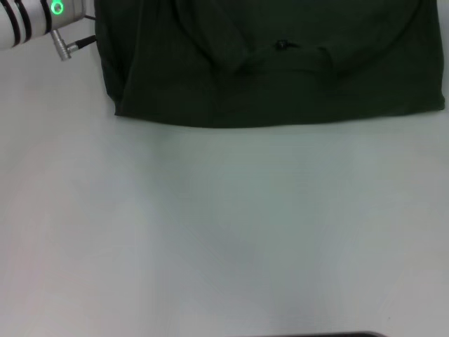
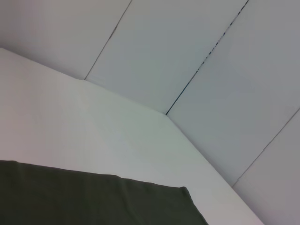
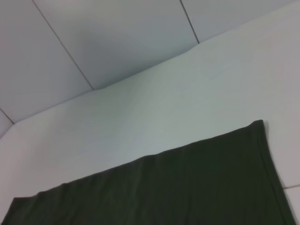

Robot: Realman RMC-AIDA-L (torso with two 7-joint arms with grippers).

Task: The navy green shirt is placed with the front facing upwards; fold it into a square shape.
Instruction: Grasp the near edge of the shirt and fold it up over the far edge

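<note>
Bare white tabletop [image 1: 224, 232] fills the lower and middle head view. The dark olive-green cotton shirt [image 1: 280, 70] lies flat across the upper centre and right, collar area visible. The left arm [image 1: 31, 24], white with a green ring light, sits at upper left beside the shirt; its pincer is out of frame. The right arm is out of frame.

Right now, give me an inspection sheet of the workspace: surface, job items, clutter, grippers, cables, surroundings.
Surface: white table, mostly bare in front of the robot.
Job's things: navy green shirt lies at the far edge of the head view, wrinkled around the collar; lettering not visible.
Clutter: nothing seen.
Grippers: left arm shows at the far left, green light on; no fingers in view. Right arm not seen.
Cables: short black lead at the left arm's connector.
Surroundings: grey panelled wall behind the table.
</note>
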